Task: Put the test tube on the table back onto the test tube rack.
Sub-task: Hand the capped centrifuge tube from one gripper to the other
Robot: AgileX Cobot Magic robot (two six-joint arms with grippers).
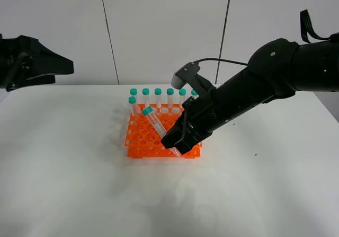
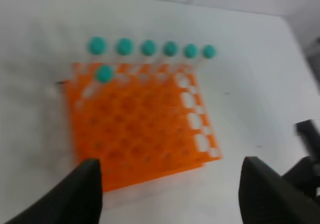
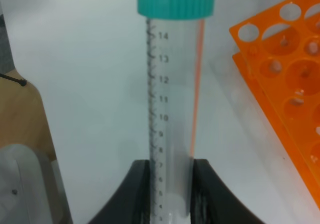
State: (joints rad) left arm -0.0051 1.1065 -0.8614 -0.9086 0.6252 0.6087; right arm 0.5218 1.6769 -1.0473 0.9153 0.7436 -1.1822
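We see the right gripper [image 1: 176, 140] closed on the slim clear plastic test tube with a teal screw cap [image 1: 153, 121], which it holds tilted over the bright orange plastic test tube rack with many round holes [image 1: 139, 141].

The black fingers [image 3: 142, 194] press the lower part of the tube [image 3: 172, 108] from both sides, and its pointed tip shows just below them, still above the rack and not yet in a hole. Seven other teal-capped tubes [image 1: 158, 96] stand upright at the back edge of the rack [image 2: 140, 129], six in one row and one just in front of it. The left gripper [image 2: 172, 194] has its jaws wide apart, holds nothing, and hangs at the far left, well apart from the rack on the plain white table [image 1: 79, 189].
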